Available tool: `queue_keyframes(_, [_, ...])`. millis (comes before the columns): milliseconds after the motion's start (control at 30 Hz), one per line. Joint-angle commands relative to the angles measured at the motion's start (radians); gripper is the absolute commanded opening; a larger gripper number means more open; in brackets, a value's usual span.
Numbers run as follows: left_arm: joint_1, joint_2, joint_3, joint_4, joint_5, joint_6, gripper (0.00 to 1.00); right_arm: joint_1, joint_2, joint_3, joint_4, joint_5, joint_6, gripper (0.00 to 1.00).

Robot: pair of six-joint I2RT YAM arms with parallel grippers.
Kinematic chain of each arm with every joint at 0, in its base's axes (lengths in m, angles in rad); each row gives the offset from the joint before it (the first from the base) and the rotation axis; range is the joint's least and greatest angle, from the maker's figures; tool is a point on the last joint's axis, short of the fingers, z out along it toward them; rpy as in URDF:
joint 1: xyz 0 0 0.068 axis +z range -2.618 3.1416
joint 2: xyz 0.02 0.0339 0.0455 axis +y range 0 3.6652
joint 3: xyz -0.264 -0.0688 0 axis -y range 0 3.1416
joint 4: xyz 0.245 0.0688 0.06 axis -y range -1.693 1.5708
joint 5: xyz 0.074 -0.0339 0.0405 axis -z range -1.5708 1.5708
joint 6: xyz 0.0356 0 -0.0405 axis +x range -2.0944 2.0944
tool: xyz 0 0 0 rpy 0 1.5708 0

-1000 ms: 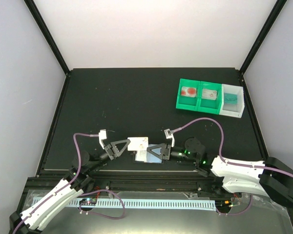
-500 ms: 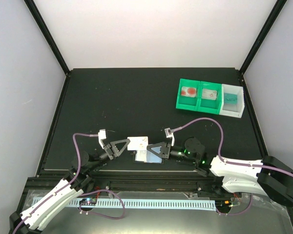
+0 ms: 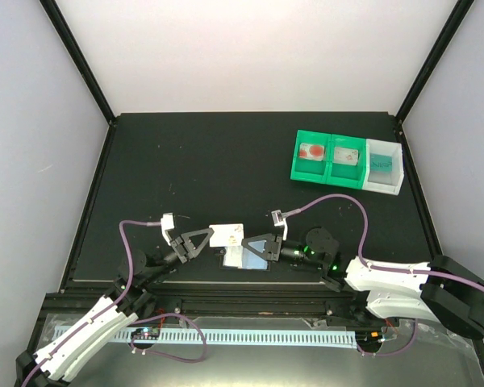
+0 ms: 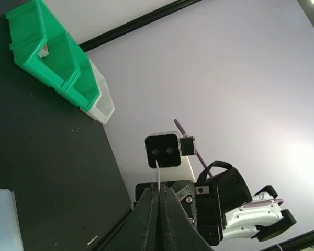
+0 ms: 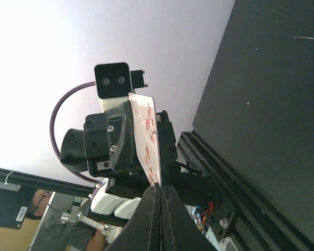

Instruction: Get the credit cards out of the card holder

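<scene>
While the left tool [image 3: 212,237] reaches in from the left at the near edge of the desk [image 3: 226,161], its fingers are clenched on one short edge of a white card [image 3: 228,235] with small red marks. The card is held above the desk and points toward the right arm. From the left wrist camera this card [image 4: 157,172] shows only as a thin line that stands up out of the closed fingertips of the left tool [image 4: 158,194]. Just to the right of the card and a little nearer lies the card holder [image 3: 235,261]. It is open and shows a pale blue-grey inner panel with a black border. The right tool [image 3: 247,250] comes from the right, and its tip is over this panel. In its own wrist view the fingers of the right tool [image 5: 160,192] are pressed together. The other end of the white card is between their tips. Far to the right, near the back of the desk, stands a tray [image 3: 310,174] with two green compartments and one white one, each with a small flat thing inside.
</scene>
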Motion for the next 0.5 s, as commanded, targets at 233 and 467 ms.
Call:
queue_keyframes(233, [0.004, -0.012, -0.020, -0.045, -0.016, -0.004, 0.30, 0.003, -0.021, -0.008, 0.003, 0.016, -0.029, 0.01])
queue_keyframes(467, [0.005, -0.013, 0.019, -0.139, -0.011, 0.038, 0.67, 0.004, -0.167, 0.037, -0.270, 0.089, -0.148, 0.01])
